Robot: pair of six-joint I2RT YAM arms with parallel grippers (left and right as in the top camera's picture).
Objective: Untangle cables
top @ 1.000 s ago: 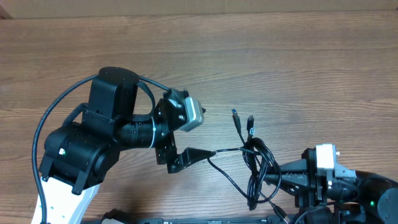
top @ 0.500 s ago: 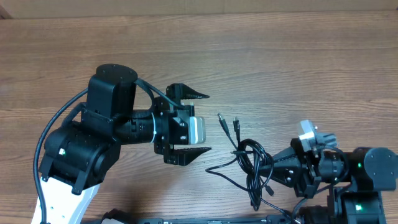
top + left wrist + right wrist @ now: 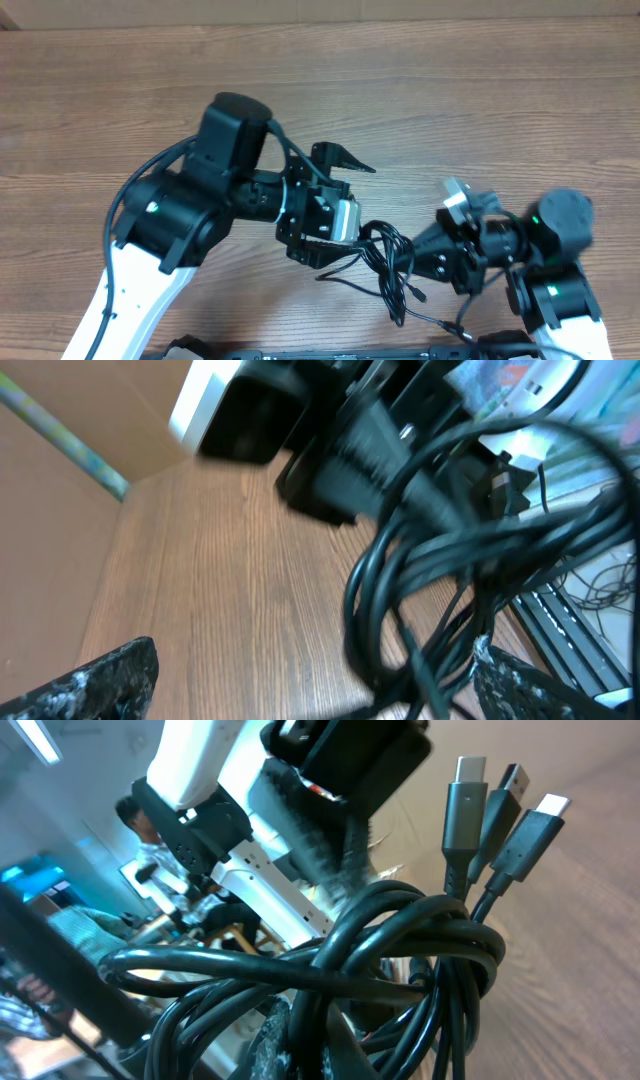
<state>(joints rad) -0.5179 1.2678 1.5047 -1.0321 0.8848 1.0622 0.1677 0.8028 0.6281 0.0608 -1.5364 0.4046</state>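
The cables (image 3: pixel 392 262) are a tangled bunch of thin black cords near the table's front middle. My right gripper (image 3: pixel 428 262) is shut on the bunch's right side. In the right wrist view the loops (image 3: pixel 400 940) wrap round its fingers (image 3: pixel 330 1040), and three plug ends (image 3: pixel 490 800) stick up at the upper right. My left gripper (image 3: pixel 360 210) is open, wide apart, just left of the bunch. In the left wrist view the cables (image 3: pixel 440 550) hang between its fingers (image 3: pixel 315 695), close to the right finger, not clamped.
The wooden table (image 3: pixel 480 110) stretches behind both arms. A loose cable end (image 3: pixel 440 322) trails toward the front edge, where a dark rail (image 3: pixel 330 352) runs. The left arm's thick black wire (image 3: pixel 135 195) loops over its body.
My left gripper opened a little wider and moved right up to the bunch. My right gripper carried the bunch left, toward the left gripper.
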